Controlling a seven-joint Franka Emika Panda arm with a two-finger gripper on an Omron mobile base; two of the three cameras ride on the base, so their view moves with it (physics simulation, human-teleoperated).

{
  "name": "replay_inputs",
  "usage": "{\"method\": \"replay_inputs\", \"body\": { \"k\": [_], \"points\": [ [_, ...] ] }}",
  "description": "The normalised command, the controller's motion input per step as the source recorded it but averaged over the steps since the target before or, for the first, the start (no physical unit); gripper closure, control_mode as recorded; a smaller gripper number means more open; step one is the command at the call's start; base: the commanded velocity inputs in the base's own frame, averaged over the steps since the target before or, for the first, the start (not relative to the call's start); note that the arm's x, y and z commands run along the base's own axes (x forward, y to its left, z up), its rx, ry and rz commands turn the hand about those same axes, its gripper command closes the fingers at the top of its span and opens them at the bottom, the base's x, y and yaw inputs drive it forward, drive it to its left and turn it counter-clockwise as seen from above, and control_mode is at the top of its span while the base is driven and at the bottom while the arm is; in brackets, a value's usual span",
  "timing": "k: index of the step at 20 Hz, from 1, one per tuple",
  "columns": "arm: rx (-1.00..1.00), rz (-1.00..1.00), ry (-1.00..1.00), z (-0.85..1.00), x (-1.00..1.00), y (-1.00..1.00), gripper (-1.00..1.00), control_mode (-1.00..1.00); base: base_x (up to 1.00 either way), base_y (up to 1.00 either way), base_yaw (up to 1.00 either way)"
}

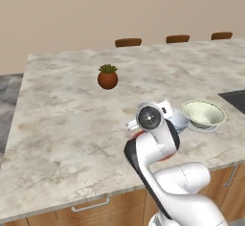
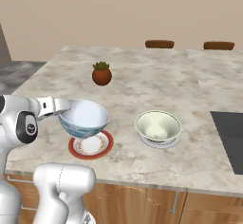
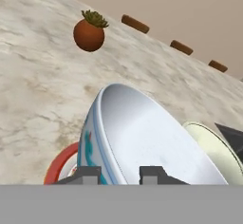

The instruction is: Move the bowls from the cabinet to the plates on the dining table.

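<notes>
In the right base view the arm rises at the lower left of the frame, its elbow bent and its forearm reaching toward the middle, with the hand (image 2: pixel 60 108) at the left rim of the blue-teal bowl (image 2: pixel 84 117). The hand view shows the two fingertips (image 3: pixel 88 174) straddling that rim at the bottom of the frame, one outside the patterned wall and one inside, so the hand is pinching the bowl's edge. The bowl hangs just above the red plate (image 2: pixel 91 145), which lies near the front edge of the counter (image 2: pixel 142 85); whether its foot touches the plate cannot be told. In the hand view the bowl looks tilted, with the red rim showing at the lower left beneath it.

To the right of it in the right base view, the cream-white bowl (image 2: pixel 158 126) sits upright on a pale plate (image 2: pixel 162 143). In the left base view this bowl appears at centre right, beyond the arm's wrist. The potted plant (image 2: pixel 101 74) stands farther back on the counter, in the upper left part of the frame, well apart from both bowls.
</notes>
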Motion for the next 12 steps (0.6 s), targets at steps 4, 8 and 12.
{"method": "replay_inputs", "body": {
  "k": [4,8,12],
  "points": [
    [0.0,-0.21,0.0,-0.21,0.18,0.0,1.0,-1.0,0.0,0.0,0.0],
    [0.0,-0.15,0.0,-0.14,0.39,0.06,1.0,-1.0,0.0,0.0,0.0],
    [0.0,-0.03,0.0,-0.18,0.76,0.19,1.0,-1.0,0.0,0.0,0.0]
  ]
}}
